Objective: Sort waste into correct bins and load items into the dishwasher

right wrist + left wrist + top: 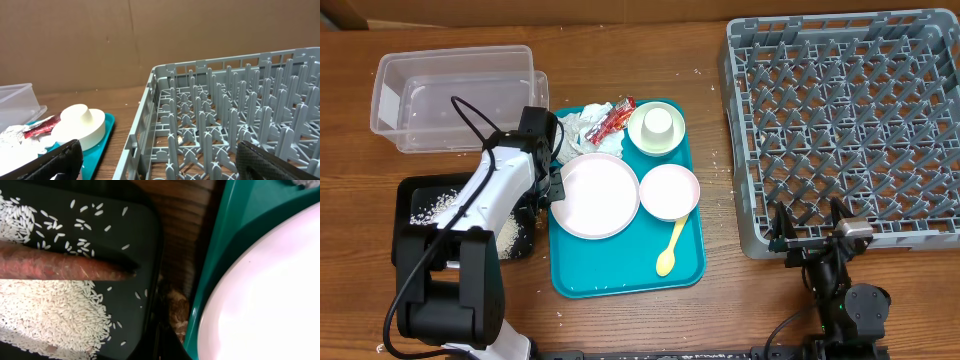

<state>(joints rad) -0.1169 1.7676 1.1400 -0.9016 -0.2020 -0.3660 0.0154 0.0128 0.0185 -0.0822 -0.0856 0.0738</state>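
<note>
My left gripper [546, 190] hangs low over the gap between the black tray [412, 190] and the teal tray [620, 280]. Its dark fingers [165, 345] are shut. A brown food chunk [177, 314] lies right at their tips; I cannot tell whether it is pinched. An orange carrot stick [65, 267] lies on white rice crumbs [45, 315] in the black tray. The pink-white plate [595, 195], two bowls [670, 190], a cup [660, 122], the yellow spoon [670, 250], a napkin [582, 125] and a red wrapper [613, 118] sit on the teal tray. My right gripper [815, 232] stands open before the grey dish rack [850, 120].
The clear tub [455, 95] stands at the back left, behind the black tray. A few rice grains are scattered on the wooden table between the teal tray and the rack. In the right wrist view the rack's pegs [225, 100] rise just ahead of the open fingers.
</note>
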